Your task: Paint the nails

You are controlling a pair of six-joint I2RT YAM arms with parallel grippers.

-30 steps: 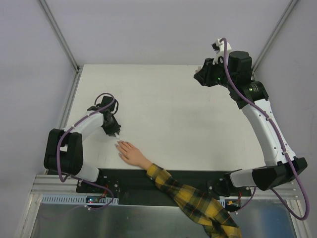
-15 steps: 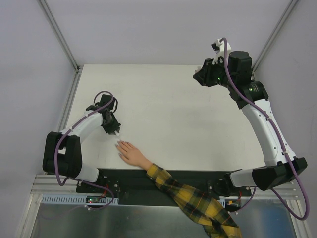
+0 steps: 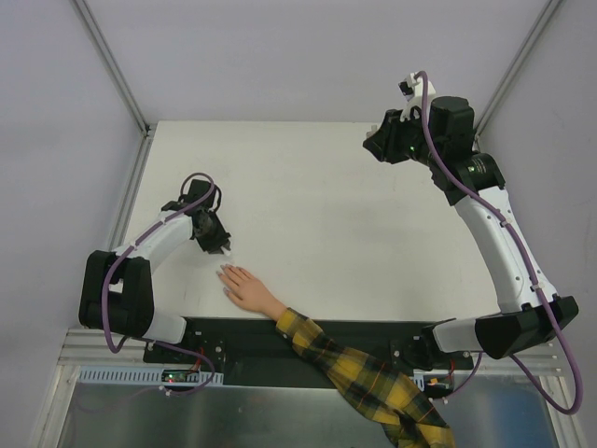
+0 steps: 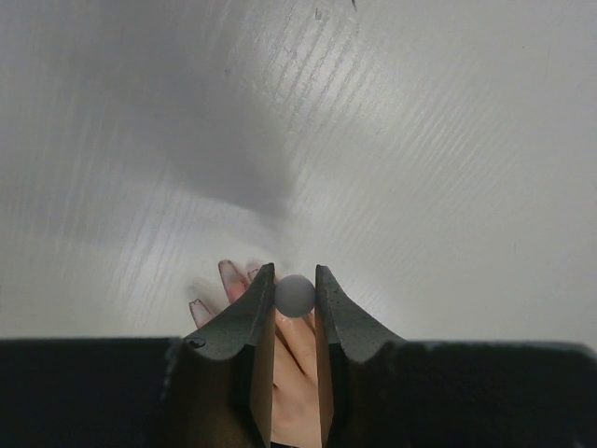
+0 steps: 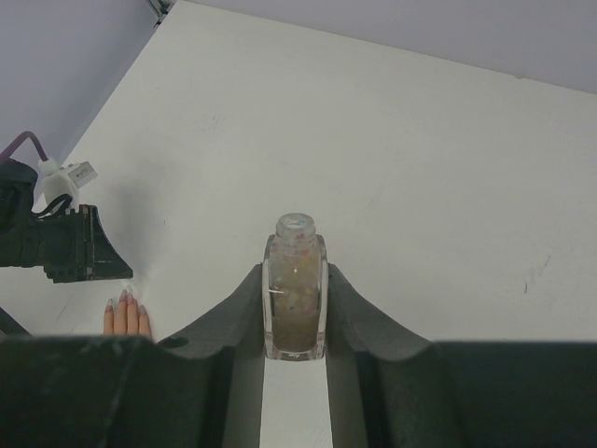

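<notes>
White table (image 3: 326,205), grey walls around. Plaid sleeve (image 3: 364,373) at near edge, mannequin hand (image 4: 297,369) flat, directly under left jaws. Left gripper (image 4: 295,278): jaws narrow, pinching small grey round knob (image 4: 295,296) at tips. Nails (image 4: 228,272) just beside left jaw tip, below it. Right gripper (image 5: 295,273), farther back: jaws clamped on clear bottle (image 5: 295,313), open neck past tips; nails well apart from these jaws.

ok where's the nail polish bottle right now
The open nail polish bottle is clamped in the right gripper, over the table's far right, well away from the mannequin hand.
</notes>
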